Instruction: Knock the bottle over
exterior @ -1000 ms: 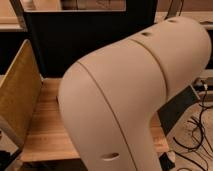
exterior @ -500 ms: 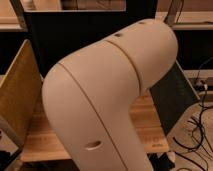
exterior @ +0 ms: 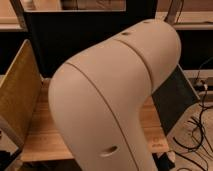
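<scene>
My large cream-white arm (exterior: 115,95) fills the middle of the camera view, its elbow bent over the wooden table (exterior: 42,137). The gripper is out of view, hidden beyond the arm. The small pale bottle does not show; the arm covers most of the tabletop where it could stand.
A yellow-tan panel (exterior: 17,92) stands at the table's left edge and a dark panel (exterior: 172,100) at its right. A black screen or board (exterior: 65,40) stands behind the table. Cables (exterior: 197,135) lie on the floor at the right.
The arm's elbow has swung further left and towards the camera, covering more of the table's middle and showing more of the right side.
</scene>
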Robot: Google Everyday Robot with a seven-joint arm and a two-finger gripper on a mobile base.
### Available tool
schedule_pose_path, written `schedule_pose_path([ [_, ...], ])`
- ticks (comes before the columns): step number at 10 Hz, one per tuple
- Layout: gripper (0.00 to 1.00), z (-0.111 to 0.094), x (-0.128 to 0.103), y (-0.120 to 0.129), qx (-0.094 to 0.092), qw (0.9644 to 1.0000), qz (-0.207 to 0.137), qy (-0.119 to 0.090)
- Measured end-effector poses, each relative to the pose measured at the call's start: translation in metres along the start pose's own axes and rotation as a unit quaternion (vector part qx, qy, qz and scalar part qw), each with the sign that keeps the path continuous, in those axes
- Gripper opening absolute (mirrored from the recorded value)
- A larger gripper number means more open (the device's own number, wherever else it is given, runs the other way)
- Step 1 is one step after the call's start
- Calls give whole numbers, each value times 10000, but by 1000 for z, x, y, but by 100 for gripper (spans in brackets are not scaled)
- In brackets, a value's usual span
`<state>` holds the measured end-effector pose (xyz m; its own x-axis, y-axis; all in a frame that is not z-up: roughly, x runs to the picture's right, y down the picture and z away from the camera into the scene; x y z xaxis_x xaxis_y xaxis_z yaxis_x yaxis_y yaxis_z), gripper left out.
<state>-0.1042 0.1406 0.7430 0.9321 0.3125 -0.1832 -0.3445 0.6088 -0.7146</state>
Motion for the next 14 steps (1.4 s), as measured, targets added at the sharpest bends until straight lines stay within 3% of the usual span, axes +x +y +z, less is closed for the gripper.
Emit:
schedule_pose_path([
  [4, 0, 1, -1, 3, -24, 10000, -28, -9],
  [6, 0, 5, -1, 8, -89, 9998, -139, 104],
  [10, 0, 28, -18, 45, -535, 9956, -654, 408],
  [14, 0, 46, -48, 41, -794, 9918, -918, 408],
])
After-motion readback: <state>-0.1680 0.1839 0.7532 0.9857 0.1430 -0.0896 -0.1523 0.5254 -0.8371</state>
